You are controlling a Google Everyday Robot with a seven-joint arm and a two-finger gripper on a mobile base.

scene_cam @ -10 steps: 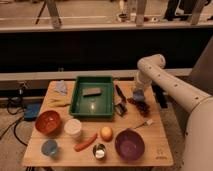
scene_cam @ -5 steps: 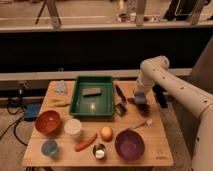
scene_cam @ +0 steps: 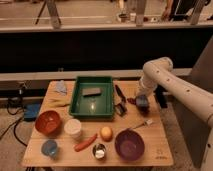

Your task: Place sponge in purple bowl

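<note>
Camera view: the gripper (scene_cam: 142, 103) hangs low over the right side of the wooden table (scene_cam: 155, 150), just right of the green tray (scene_cam: 75, 107); whether it is open, closed or gripping anything cannot be told. The sponge (scene_cam: 91, 91) lies flat inside the tray, toward its back wall, well apart from the gripper.

To do this step well, the arm likely needs to travel left over the tray's rim, descend straight onto the sponge, and span its narrow width. The carry should then pass over the tray's front rim to the purple bowl (scene_cam: 129, 145) at the front.

The sponge looks like 1 small, dull grey-brown rectangular block, and probably soft.
</note>
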